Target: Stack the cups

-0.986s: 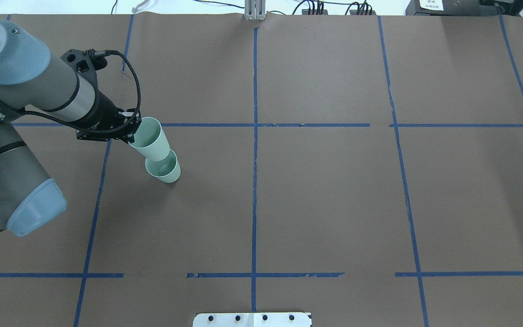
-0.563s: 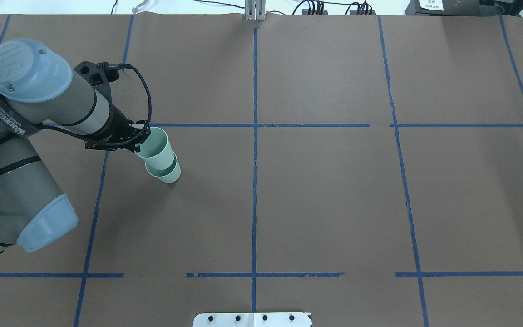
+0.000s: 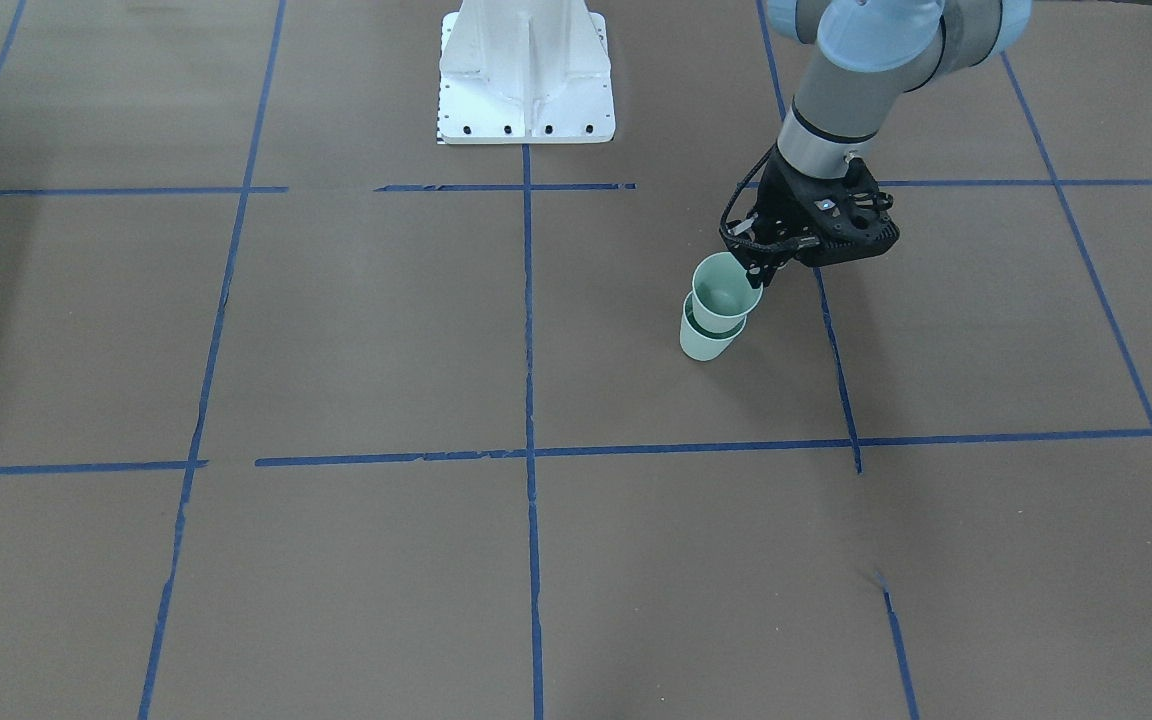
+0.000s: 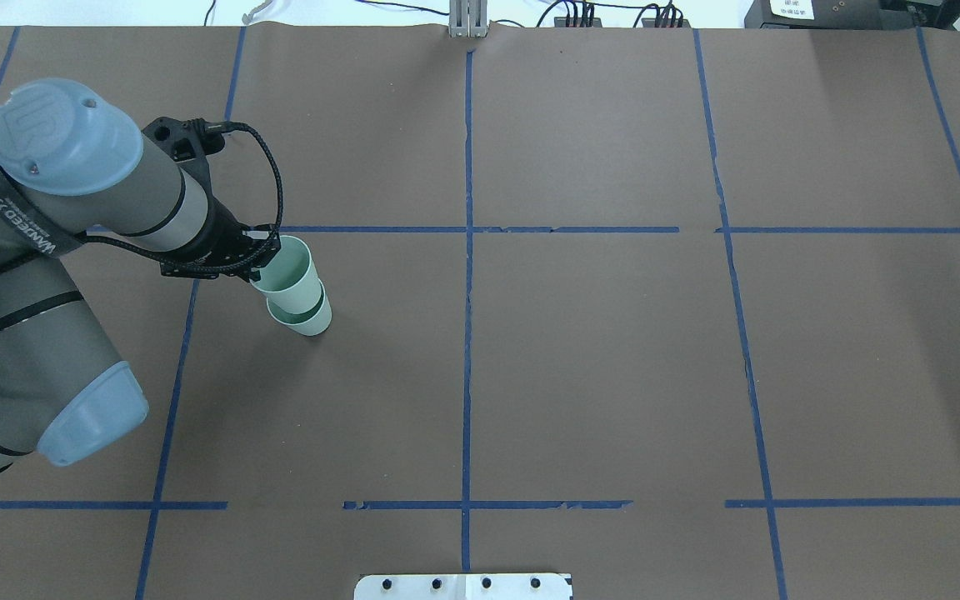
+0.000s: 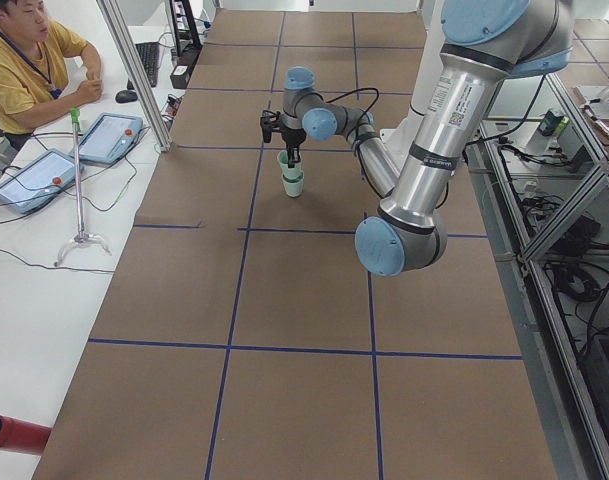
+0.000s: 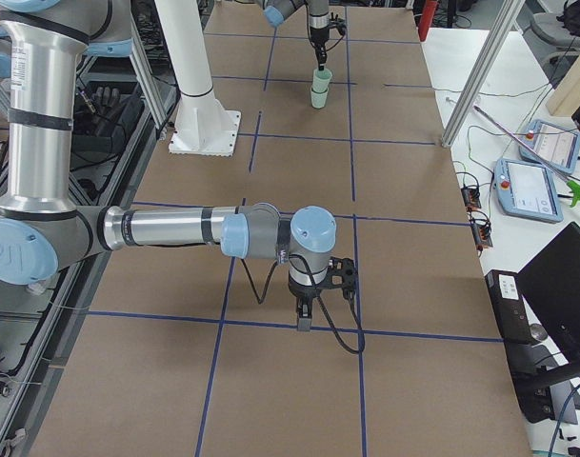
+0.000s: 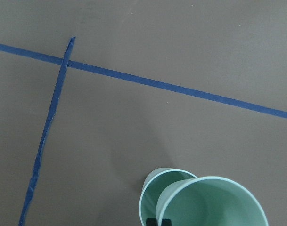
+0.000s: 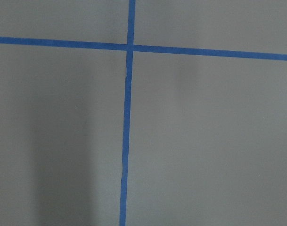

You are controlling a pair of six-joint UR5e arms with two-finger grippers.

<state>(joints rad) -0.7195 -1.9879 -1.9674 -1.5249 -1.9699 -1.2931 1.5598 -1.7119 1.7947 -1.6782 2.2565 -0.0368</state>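
Two pale mint-green cups stand left of the table's middle. The lower cup (image 4: pixel 312 322) stands upright on the brown paper. The upper cup (image 4: pixel 290 273) sits partly inside it, tilted a little. My left gripper (image 4: pixel 264 252) is shut on the upper cup's rim, one finger inside the cup. The front view shows the same gripper (image 3: pixel 760 270), upper cup (image 3: pixel 724 292) and lower cup (image 3: pixel 701 345). The left wrist view shows the upper cup (image 7: pixel 214 202) nested in the lower cup (image 7: pixel 150 188). My right gripper (image 6: pixel 306 319) hangs over bare paper far from the cups; I cannot tell whether it is open or shut.
Blue tape lines (image 4: pixel 467 250) divide the brown paper into squares. The white robot pedestal (image 3: pixel 526 70) stands at the near edge of the table. An operator (image 5: pixel 24 70) sits beside a side desk with tablets (image 5: pixel 109 135).
My left gripper has lowered the held cup down into the standing cup. The two rims are now closer together. The left arm has shifted slightly to the right.
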